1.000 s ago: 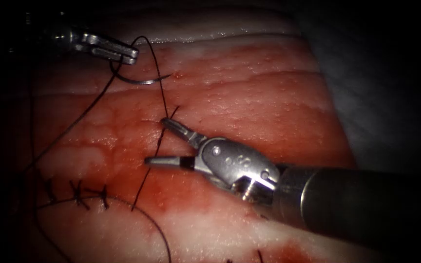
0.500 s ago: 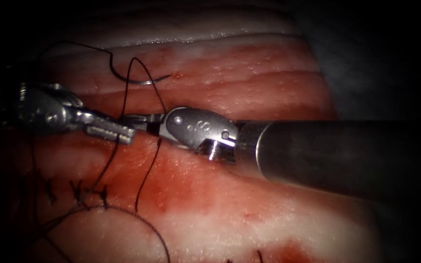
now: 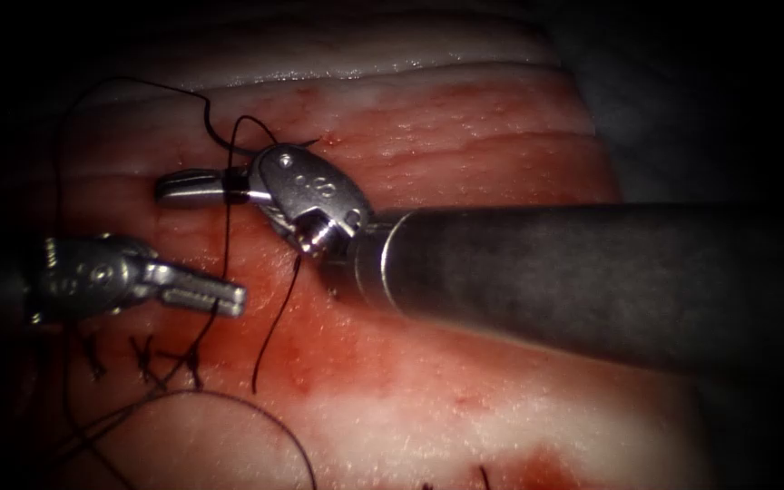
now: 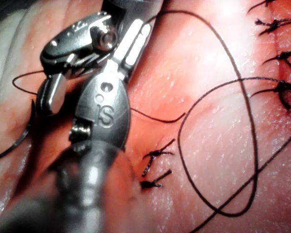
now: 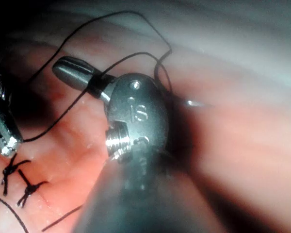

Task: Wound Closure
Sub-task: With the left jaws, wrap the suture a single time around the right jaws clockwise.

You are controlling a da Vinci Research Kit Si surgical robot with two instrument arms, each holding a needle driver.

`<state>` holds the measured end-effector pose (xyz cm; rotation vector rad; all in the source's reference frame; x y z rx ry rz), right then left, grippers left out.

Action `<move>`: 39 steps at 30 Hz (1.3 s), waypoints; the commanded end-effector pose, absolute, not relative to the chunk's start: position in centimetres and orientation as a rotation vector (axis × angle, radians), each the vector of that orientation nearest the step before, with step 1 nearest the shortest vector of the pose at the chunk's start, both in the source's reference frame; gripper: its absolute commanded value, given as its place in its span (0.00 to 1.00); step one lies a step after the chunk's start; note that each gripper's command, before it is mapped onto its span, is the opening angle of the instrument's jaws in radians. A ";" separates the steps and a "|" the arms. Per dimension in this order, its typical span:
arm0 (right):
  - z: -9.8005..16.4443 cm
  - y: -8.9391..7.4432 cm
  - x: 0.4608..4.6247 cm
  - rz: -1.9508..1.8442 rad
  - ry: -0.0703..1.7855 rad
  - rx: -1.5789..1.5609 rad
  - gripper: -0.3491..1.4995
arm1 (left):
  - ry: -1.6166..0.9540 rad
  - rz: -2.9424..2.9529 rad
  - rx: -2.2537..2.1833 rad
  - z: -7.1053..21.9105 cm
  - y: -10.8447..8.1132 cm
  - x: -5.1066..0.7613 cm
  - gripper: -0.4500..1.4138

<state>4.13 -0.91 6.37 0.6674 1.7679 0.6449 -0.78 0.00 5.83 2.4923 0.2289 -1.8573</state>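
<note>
Since half a second ago the right hand (image 3: pixel 191 186) has risen from the middle of the tissue (image 3: pixel 465 154) to its upper part, and the left hand (image 3: pixel 220 295) has dropped lower, so the two are now apart where before their tips nearly met. A second ago the left hand held the thread at the top, beside the needle.

In the endoscope view the right hand points left, its jaws drawn together, with a strand of thread (image 3: pixel 269 349) crossing them near the hinge; whether they grip that strand I cannot tell. The needle lies just beside this hand, on the tissue's upper part, with its point (image 5: pixel 196 103) showing past the hand's body in the right wrist view (image 5: pixel 73 73). Neither hand holds it, and whether any of it sits in the tissue I cannot tell.

The left hand lies lower left, pointing right, its jaws close together, a strand passing at its tip; whether it holds that strand is unclear too. The left wrist view shows it (image 4: pixel 131 39) over the tissue beside the right hand.

Below it runs a row of knotted stitches (image 3: pixel 142 356), and a long loop of thread curves over the pale lower tissue. Red fluid (image 3: pixel 338 363) stains the middle.
</note>
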 end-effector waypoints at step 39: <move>6.0 -0.9 3.74 0.465 1.832 0.815 0.00 | 0.169 -2.312 2.700 6.9 0.3 -0.30 0.00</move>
